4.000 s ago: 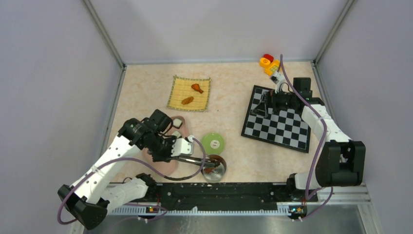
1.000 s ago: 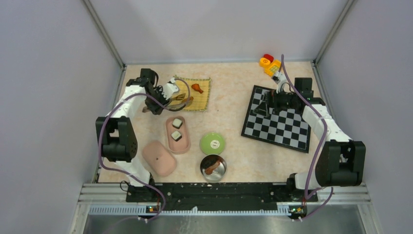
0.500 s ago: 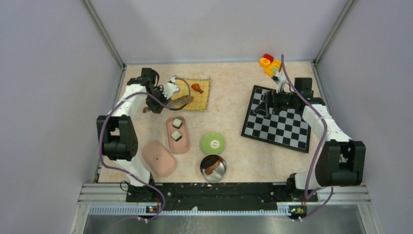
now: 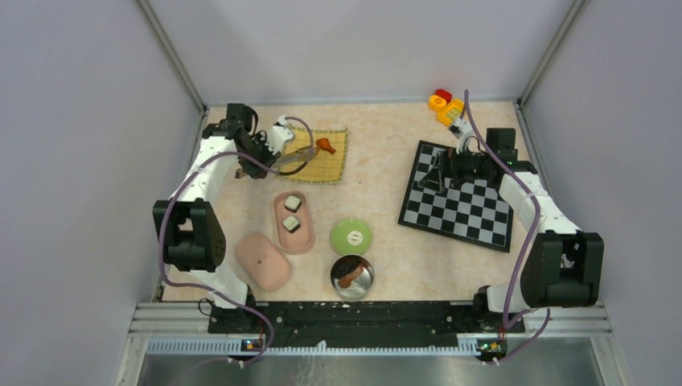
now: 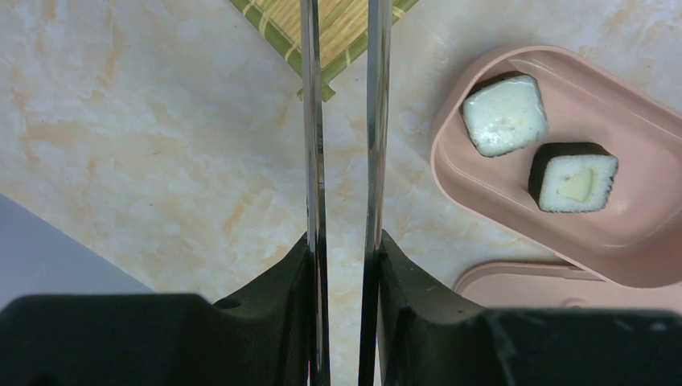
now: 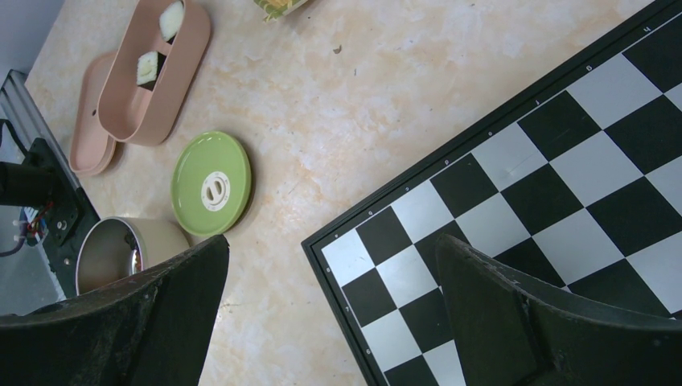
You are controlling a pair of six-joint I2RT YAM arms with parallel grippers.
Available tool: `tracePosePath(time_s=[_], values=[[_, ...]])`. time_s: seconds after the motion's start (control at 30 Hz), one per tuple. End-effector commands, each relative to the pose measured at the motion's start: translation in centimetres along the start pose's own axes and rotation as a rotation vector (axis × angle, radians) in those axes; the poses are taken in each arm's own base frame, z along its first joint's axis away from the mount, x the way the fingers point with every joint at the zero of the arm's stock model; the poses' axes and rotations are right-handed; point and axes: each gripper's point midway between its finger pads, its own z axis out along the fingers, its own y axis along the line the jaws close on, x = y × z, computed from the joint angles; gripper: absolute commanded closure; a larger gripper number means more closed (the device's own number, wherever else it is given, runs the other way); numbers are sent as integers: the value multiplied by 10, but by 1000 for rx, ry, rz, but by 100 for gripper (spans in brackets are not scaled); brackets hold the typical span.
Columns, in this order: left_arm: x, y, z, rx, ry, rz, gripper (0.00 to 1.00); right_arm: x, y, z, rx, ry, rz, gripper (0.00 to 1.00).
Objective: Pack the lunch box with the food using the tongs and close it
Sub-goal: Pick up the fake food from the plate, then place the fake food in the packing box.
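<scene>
Tongs [image 5: 310, 121] were held clenched in left gripper [image 5: 344, 241], tips over yellow mat [image 4: 330, 166] near food [image 4: 326, 145]. Right gripper [image 6: 330, 249] was found released, empty. Hazard: food could be flicked off if pinched off-centre.

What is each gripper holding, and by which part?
The left gripper holds the tongs, clamped across both arms from outside, well back from the tips. The right gripper holds nothing; it is open above the chessboard.

Left arm [image 4: 211, 157] and right arm [image 4: 531, 201]: white links, black joints, a purple cable [image 4: 469, 121] each. Left gripper [image 5: 343, 241] and right gripper [image 6: 331, 241] are black.
</scene>
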Motion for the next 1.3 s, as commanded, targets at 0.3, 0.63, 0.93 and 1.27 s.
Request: tracePosePath(time_s=[0.3,0.63,0.93,1.27], values=[[-15,-68,-78,81,-182,196,75,-6,-3,-1,-1,-17,-30,2],[13,-156,-106,158,-212,467,75,-6,-4,0,3,-19,-27,2],[33,-213,-124,321,-217,553,74,-6,-5,-1,11,-20,-28,2],[60,-247,-118,458,-140,600,72,-4,-8,0,19,-15,-28,2]])
